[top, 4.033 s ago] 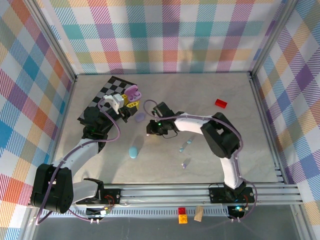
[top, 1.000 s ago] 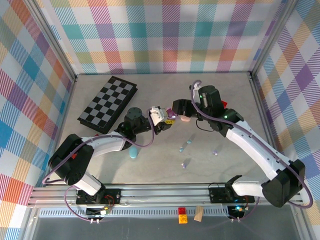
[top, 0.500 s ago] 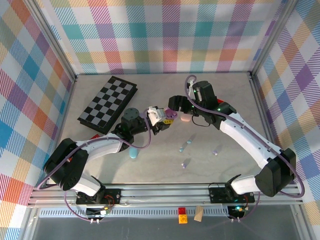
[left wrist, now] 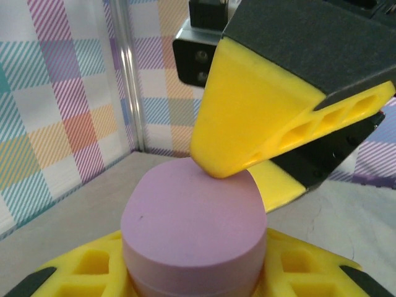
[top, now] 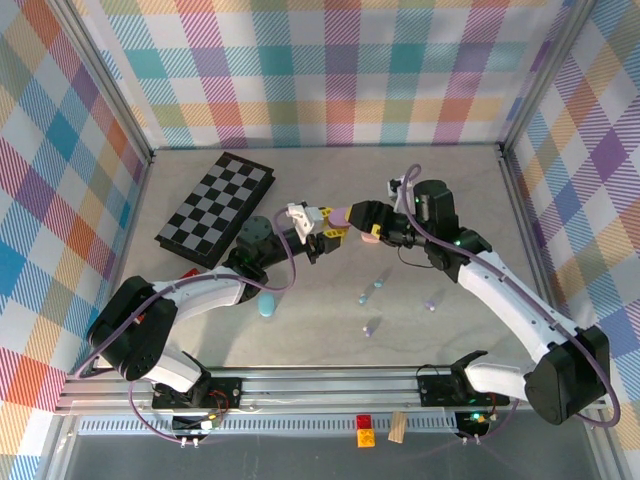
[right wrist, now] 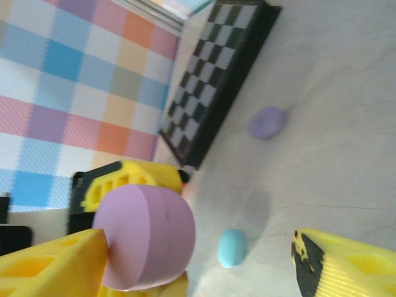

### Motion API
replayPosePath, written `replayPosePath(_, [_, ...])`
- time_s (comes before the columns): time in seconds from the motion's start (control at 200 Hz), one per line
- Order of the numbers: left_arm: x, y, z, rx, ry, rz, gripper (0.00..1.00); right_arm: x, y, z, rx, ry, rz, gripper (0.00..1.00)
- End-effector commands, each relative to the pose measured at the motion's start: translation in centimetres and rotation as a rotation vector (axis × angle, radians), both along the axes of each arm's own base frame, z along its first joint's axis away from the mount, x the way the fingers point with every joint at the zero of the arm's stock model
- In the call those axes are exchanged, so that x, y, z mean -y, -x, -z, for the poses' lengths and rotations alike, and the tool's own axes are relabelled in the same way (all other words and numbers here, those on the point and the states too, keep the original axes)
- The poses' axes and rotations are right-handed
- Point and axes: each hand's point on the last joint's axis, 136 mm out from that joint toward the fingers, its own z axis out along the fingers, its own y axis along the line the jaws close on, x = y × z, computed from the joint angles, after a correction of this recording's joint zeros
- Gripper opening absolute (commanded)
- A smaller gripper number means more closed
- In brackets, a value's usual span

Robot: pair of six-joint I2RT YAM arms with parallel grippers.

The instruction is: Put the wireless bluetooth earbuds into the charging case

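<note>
**Item:** pebble-shaped lavender plastic charging case (left wrist: 192, 223). Matte and rounded, lid shut, with a fine seam running low around its side.

**Location:** held above the middle of the grey table (top: 330, 175), between the two arms.

**Holder:** left pincer (top: 328, 228), closed on the case, its yellow fingers clamping the lower half.

**Attendant:** right pincer (right wrist: 201, 244), jaws spread wide and holding nothing. One yellow finger touches the case's top edge, the other is well apart.

**Step in hand (judged):** handing the shut case from the left pincer to the right. Done well, the left grip holds the case until the right has closed on it, then lets go. The right fingers should go either side of the case and close on it rather than push the whole case out of the clamp.

**Contents wanted:** light-blue stemmed plastic earbud (top: 372, 290), lavender earbud (top: 432, 300) and second lavender earbud (top: 371, 326). All three lie loose on the table, nearer the arm bases than the case.

**Nearby:** light-blue pebble case (top: 266, 305), small lavender pebble (right wrist: 267, 122), black-and-white chequered board (top: 215, 205).
</note>
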Motion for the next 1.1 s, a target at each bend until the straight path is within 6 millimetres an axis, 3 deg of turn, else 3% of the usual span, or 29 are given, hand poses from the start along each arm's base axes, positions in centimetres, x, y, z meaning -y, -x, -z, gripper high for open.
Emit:
replayPosePath(0.0, [0.1,0.6,-3.0,0.051,0.103,0.049,0.35,-1.6,1.1,-2.4,-0.002,-0.152,-0.100,0.73])
replayPosePath(0.13, [0.1,0.7,-3.2,0.058,0.109,0.054,0.35,-2.2,0.8,-3.1,-0.010,-0.211,-0.129,0.61])
replayPosePath(0.465, [0.0,0.7,-2.4,0.062,0.080,0.044,0.36,-1.9,0.0,-2.5,-0.039,-0.244,-0.098,0.24])
replayPosePath(0.57, [-0.1,0.7,-2.0,0.052,0.054,0.034,0.40,-1.4,-0.5,-2.1,-0.025,-0.225,-0.064,0.19])
replayPosePath(0.625, [-0.3,0.7,-1.6,0.042,0.033,0.028,0.51,-1.1,-0.8,-1.6,-0.016,-0.212,-0.044,0.18])
replayPosePath(0.77, [-1.6,0.7,0.2,0.001,-0.005,-0.023,0.79,-0.1,-2.3,1.7,-0.025,-0.121,0.031,0.19])
replayPosePath(0.91, [-3.4,1.2,2.6,-0.074,-0.050,-0.077,0.89,0.0,-3.7,5.8,-0.072,-0.043,0.054,0.19])
replayPosePath(1.095, [-6.1,1.9,4.3,-0.174,-0.118,-0.190,1.00,-0.9,-5.8,11.4,-0.147,0.034,0.063,0.18])
